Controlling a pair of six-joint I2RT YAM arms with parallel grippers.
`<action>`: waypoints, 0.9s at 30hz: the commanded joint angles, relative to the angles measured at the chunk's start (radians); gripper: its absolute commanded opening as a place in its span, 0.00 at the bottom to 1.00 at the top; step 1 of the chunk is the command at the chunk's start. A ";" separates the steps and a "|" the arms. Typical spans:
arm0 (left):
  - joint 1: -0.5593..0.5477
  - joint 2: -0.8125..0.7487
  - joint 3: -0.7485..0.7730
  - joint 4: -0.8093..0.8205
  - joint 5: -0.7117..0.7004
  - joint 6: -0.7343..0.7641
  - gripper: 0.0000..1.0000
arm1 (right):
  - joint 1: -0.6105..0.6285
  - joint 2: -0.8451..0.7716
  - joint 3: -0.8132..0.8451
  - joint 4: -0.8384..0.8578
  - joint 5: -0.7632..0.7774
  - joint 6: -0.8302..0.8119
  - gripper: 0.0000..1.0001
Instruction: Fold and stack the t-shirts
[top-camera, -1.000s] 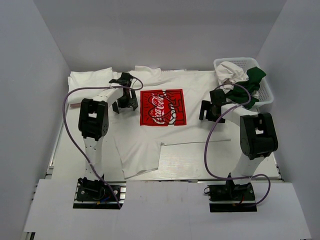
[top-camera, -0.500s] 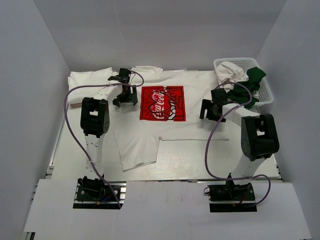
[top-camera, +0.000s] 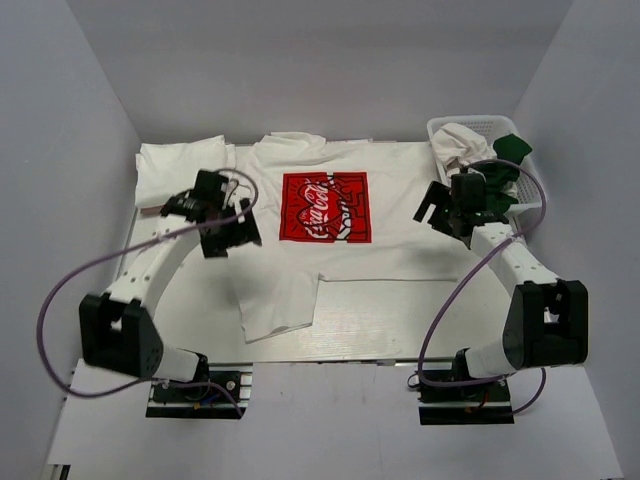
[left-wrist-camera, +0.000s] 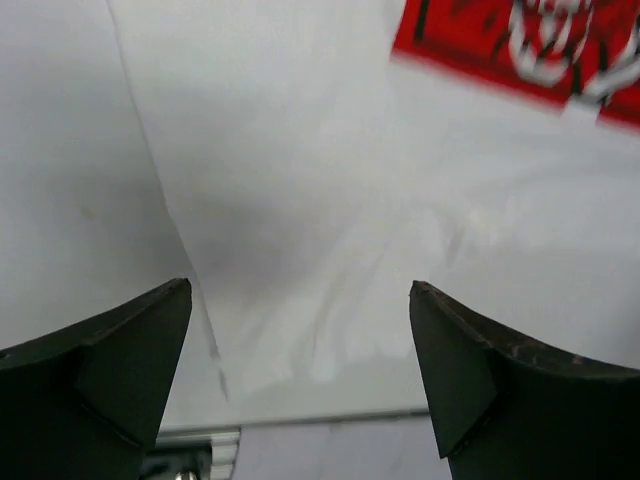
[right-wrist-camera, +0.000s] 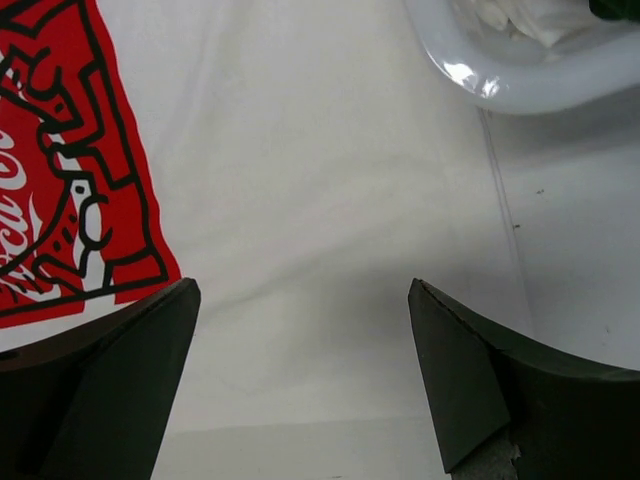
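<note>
T-shirt with red Coca-Cola print lies spread flat; left jaws and right jaws both apart, empty

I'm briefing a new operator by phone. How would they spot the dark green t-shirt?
At the far right corner of the table stands a white lattice basket. The dark green t-shirt spills over its rim beside a crumpled white t-shirt; it is the only dark cloth in view.

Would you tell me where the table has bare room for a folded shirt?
Bare white tabletop lies near, below the hem of the spread white Coca-Cola-print t-shirt. Crowded far left by folded white cloth, far right by the white lattice basket.
</note>
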 joint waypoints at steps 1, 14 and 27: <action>-0.007 -0.145 -0.267 -0.021 0.234 -0.084 0.99 | -0.017 -0.050 -0.042 0.055 -0.025 0.056 0.90; -0.080 -0.404 -0.685 -0.069 0.271 -0.285 0.99 | -0.064 -0.110 -0.083 0.073 -0.057 0.065 0.90; -0.099 -0.292 -0.774 0.148 0.182 -0.395 0.36 | -0.100 -0.196 -0.129 0.021 0.007 0.094 0.90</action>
